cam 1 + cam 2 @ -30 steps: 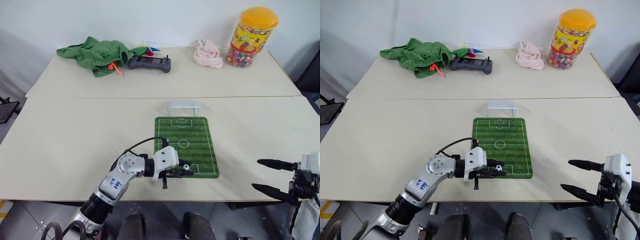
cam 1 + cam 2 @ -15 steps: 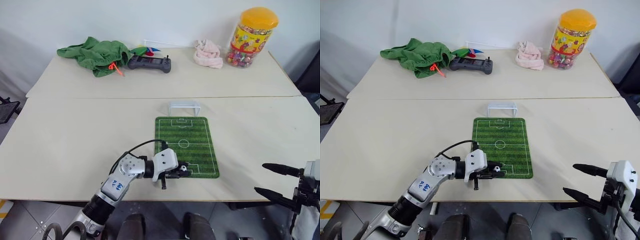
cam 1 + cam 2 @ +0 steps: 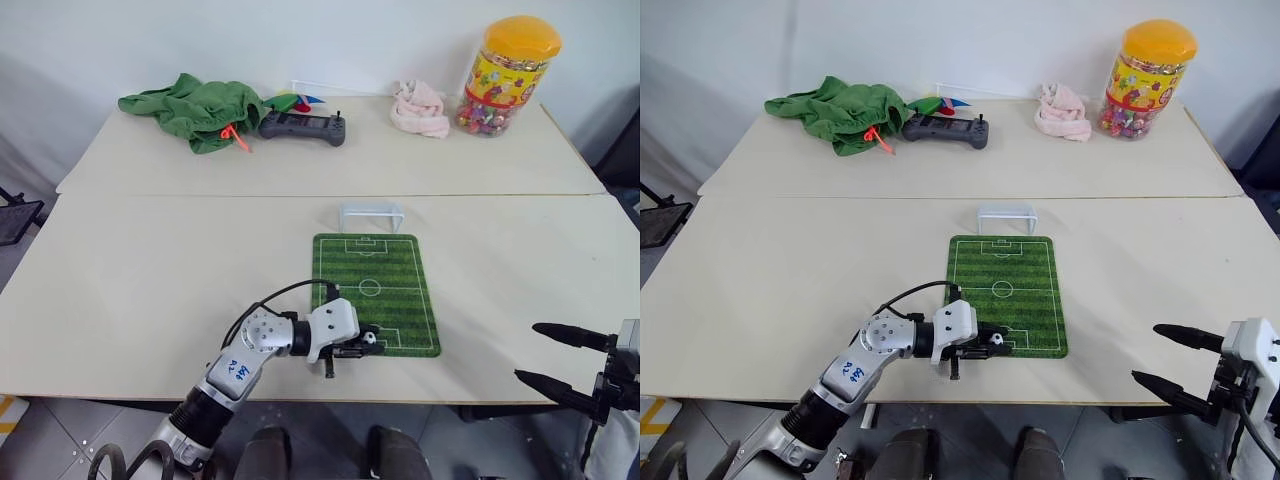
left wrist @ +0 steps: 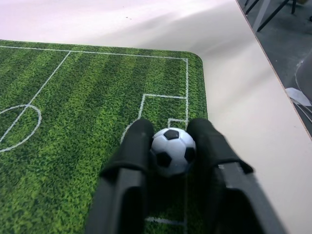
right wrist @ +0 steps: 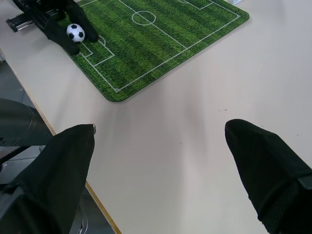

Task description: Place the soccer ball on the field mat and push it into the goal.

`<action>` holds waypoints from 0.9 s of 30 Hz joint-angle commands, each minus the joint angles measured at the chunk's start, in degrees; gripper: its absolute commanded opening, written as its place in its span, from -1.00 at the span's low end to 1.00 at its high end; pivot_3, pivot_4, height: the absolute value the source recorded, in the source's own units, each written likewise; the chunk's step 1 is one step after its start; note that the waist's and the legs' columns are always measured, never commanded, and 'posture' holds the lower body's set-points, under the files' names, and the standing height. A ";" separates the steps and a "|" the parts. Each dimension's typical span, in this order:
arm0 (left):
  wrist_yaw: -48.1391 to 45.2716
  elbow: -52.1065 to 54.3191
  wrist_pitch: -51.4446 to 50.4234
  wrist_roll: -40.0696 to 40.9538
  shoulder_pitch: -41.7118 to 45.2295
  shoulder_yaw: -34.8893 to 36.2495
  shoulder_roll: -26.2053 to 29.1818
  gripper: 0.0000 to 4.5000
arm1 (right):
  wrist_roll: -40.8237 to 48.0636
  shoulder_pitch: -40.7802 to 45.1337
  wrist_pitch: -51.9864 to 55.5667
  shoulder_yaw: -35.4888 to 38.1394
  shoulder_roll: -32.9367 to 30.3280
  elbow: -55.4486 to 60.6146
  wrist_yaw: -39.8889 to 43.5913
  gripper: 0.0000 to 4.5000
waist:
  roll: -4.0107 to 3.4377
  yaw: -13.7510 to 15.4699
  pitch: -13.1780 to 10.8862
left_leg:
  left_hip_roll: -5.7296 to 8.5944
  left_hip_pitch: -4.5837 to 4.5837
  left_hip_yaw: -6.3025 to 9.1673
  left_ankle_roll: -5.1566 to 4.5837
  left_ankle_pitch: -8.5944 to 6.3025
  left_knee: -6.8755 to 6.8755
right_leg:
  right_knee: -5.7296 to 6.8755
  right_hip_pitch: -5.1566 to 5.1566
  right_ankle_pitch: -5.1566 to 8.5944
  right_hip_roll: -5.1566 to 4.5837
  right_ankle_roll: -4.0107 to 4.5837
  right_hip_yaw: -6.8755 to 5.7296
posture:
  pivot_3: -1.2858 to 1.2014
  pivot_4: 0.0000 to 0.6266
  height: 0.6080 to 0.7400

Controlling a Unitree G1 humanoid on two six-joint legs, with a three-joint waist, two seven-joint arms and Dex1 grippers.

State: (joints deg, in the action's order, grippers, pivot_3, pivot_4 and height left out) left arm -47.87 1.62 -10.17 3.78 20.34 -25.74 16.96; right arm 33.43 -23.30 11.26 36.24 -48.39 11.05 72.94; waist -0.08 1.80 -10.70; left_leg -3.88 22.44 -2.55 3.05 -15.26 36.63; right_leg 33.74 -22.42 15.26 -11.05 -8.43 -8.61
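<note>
The soccer ball, white with black patches, sits low over the near end of the field mat, inside the near penalty box. My left gripper reaches in from the left, and its two black fingers press against both sides of the ball. The goal, a small white frame, stands just beyond the mat's far end. My right gripper hangs open over the table near its front edge at the far right, with nothing between its fingers.
At the back of the table lie a green cloth, a black controller, a pink cloth and a jar with an orange lid. Bare tabletop surrounds the mat.
My left gripper stays at the mat's near end with the ball between its fingers. The right gripper sits a little further to the right than before.
</note>
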 commanded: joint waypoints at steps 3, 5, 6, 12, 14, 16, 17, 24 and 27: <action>-0.30 -0.39 0.34 -0.70 0.85 -0.18 -0.54 0.48 | 0.61 0.45 -0.20 1.46 -0.40 0.63 -0.24 1.00 | 0.00 0.01 0.00 | 0.00 0.00 0.00 -0.02 -0.01 0.02 | 0.00 0.00 0.00 0.00 0.00 0.00 | 0.03 -0.52 1.00; -0.16 -0.80 0.74 -0.81 1.21 0.00 -0.86 0.77 | 0.48 0.66 -0.22 1.29 -0.38 0.51 -0.36 1.00 | 0.00 0.00 0.00 | 0.00 0.00 0.00 -0.05 -0.03 0.03 | 0.01 0.00 -0.01 0.00 0.00 0.00 | 0.03 -0.52 1.00; -0.30 -0.86 1.12 -0.82 1.36 0.03 -0.95 0.89 | 0.39 0.67 -0.29 1.25 -0.34 0.45 -0.35 1.00 | 0.00 0.01 0.00 | 0.00 0.01 0.00 -0.07 -0.04 0.05 | 0.01 0.00 -0.01 0.00 0.00 0.00 | 0.03 -0.52 1.00; -1.08 2.03 3.46 0.90 2.67 2.47 -0.72 0.99 | 0.46 0.76 -0.62 1.28 0.00 0.34 -0.43 1.00 | 0.00 -0.05 0.00 | 0.00 0.08 0.00 -0.13 -0.09 0.22 | 0.05 -0.01 -0.02 0.00 -0.02 0.01 | 0.03 -0.52 1.00; -1.03 4.07 4.02 2.64 2.68 4.67 -0.60 0.99 | 1.59 0.59 -0.76 1.93 0.25 0.51 0.46 1.00 | 0.00 -0.09 0.00 | 0.00 0.12 0.01 -0.15 -0.13 0.31 | 0.06 -0.01 -0.02 0.00 -0.02 0.01 | 0.03 -0.52 1.00; -2.05 5.57 3.96 4.70 2.51 6.24 -0.24 0.91 | 3.06 0.18 -1.28 2.77 0.51 0.42 2.41 1.00 | 0.00 -0.10 0.00 | 0.00 0.19 0.01 -0.18 -0.15 0.39 | 0.07 -0.02 -0.04 0.00 -0.06 0.02 | 0.03 -0.52 1.00; -2.83 6.49 4.16 6.18 2.41 7.28 -0.03 0.82 | 5.58 0.66 -1.65 3.71 1.60 0.13 3.73 1.00 | 0.00 -0.08 0.00 | 0.00 0.20 0.01 -0.19 -0.16 0.42 | 0.07 -0.02 -0.05 0.00 -0.06 0.02 | 0.03 -0.52 1.00; -9.67 12.21 2.11 11.16 -0.93 7.13 4.72 -0.11 | 5.75 1.13 -2.61 3.57 2.81 -0.68 4.14 1.00 | -0.03 -0.15 0.02 | 0.00 0.20 -0.01 -0.19 -0.17 0.45 | 0.07 -0.02 -0.07 0.00 -0.09 0.06 | 0.03 -0.52 1.00; -11.67 13.71 0.67 11.57 -1.97 5.52 6.59 -0.54 | 5.09 0.57 -2.91 3.23 3.59 -0.16 3.20 1.00 | -0.03 -0.18 0.02 | 0.00 0.19 -0.01 -0.19 -0.17 0.43 | 0.08 -0.03 -0.07 0.00 -0.08 0.06 | 0.03 -0.52 1.00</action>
State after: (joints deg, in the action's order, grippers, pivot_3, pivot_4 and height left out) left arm -58.11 12.13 -9.06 14.07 18.45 -19.38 23.21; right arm 38.46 -22.24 9.26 38.70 -45.36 10.50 76.69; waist -0.11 1.62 -10.68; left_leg -3.89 22.63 -2.55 2.84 -15.44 37.08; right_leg 33.82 -22.46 15.19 -11.05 -8.51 -8.54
